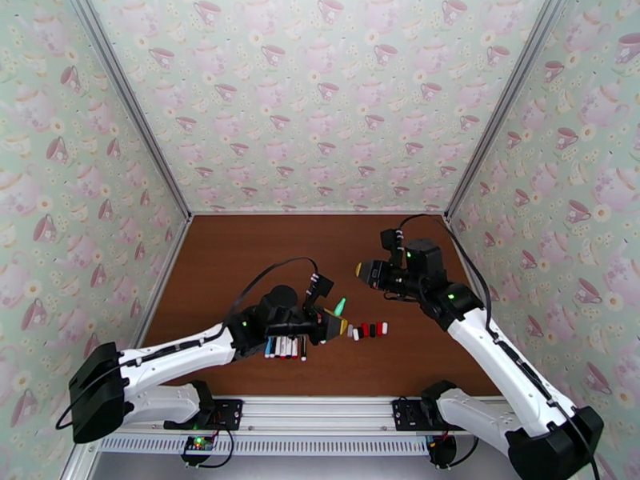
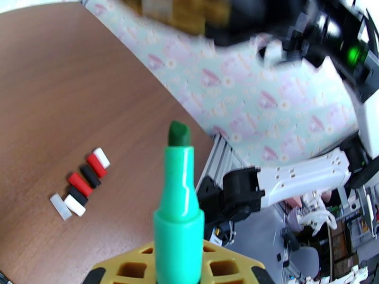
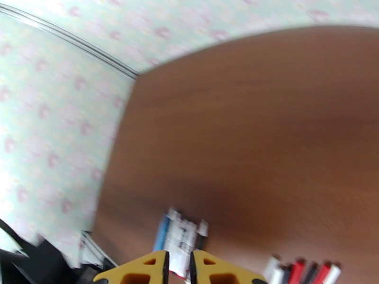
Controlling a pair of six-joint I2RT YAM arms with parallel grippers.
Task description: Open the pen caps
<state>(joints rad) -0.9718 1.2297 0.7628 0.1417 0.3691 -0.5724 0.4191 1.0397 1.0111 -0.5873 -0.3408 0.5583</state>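
Green marker [image 2: 179,204], chisel tip bared and pointing up, clamped at its lower barrel between the yellow fingers [image 2: 128,270] of the left gripper [image 2: 177,263]. From overhead, the same marker [image 1: 340,305] lifted off the brown desk [image 1: 240,258] in the left gripper [image 1: 330,320], tip angled toward the middle of the desk.

Just beside that gripper, on the near side, a tight row of pens [image 1: 286,346] lying side by side on the desk, mostly white barrels, one blue at the left end. To their right and apart from them, a short line of loose pen caps [image 1: 369,330] in white, black and red, touching or nearly so. Same caps [image 2: 81,183] lined up on bare wood in the left wrist view.

Right gripper [image 1: 362,272] aloft beyond the caps, turned left toward the marker's tip, apart from it. Right fingers [image 3: 147,271] drawn nearly together with a thin gap between; any hold on a thing not discernible. Pens [image 3: 180,237] and caps [image 3: 303,273] on the desk beneath them.
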